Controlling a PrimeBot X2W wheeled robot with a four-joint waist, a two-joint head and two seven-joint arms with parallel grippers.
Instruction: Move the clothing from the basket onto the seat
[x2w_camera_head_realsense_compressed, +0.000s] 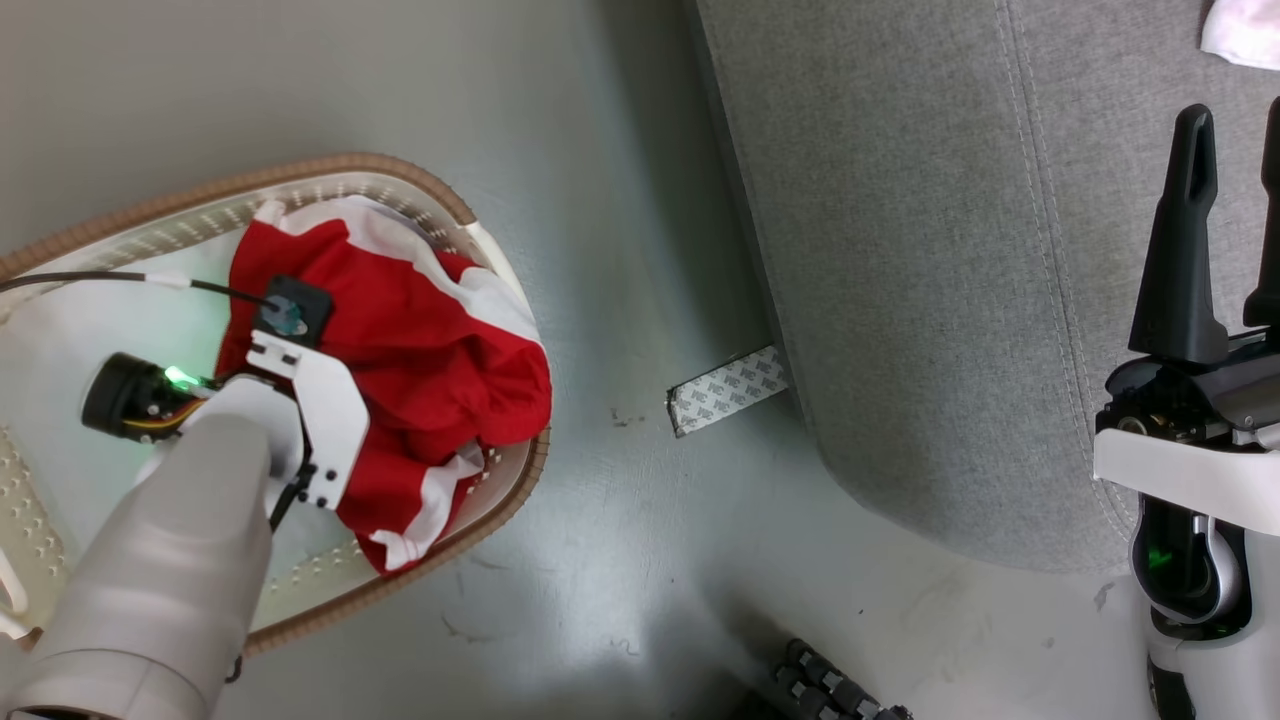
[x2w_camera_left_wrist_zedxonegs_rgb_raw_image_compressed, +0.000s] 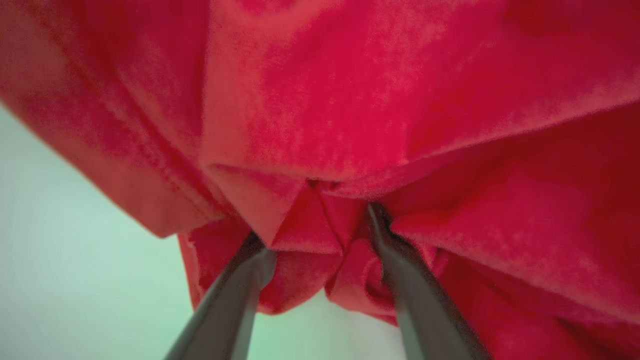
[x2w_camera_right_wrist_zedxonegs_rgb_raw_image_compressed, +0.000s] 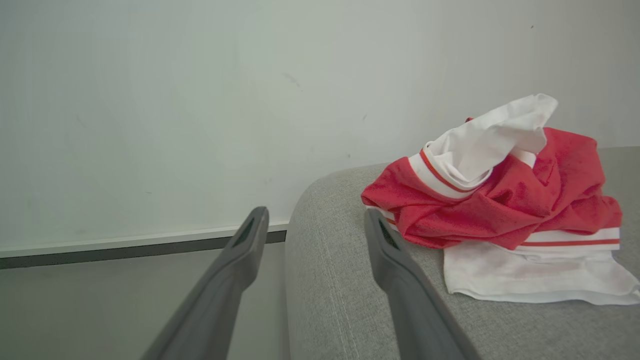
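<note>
Head cam is aimed steeply down at the floor (x2w_camera_head_realsense_compressed: 620, 180), w/ the basket (x2w_camera_head_realsense_compressed: 330, 165) framed lower left and the seat (x2w_camera_head_realsense_compressed: 900, 250) upper right. Left wrist cam is held v. close to the clothing (x2w_camera_left_wrist_zedxonegs_rgb_raw_image_compressed: 350, 100) in that basket, a patch shared w/ the head view. Right wrist cam is set low, faced level along the seat's rounded edge toward a wall (x2w_camera_right_wrist_zedxonegs_rgb_raw_image_compressed: 150, 100); that edge is shared w/ the head view.
</note>
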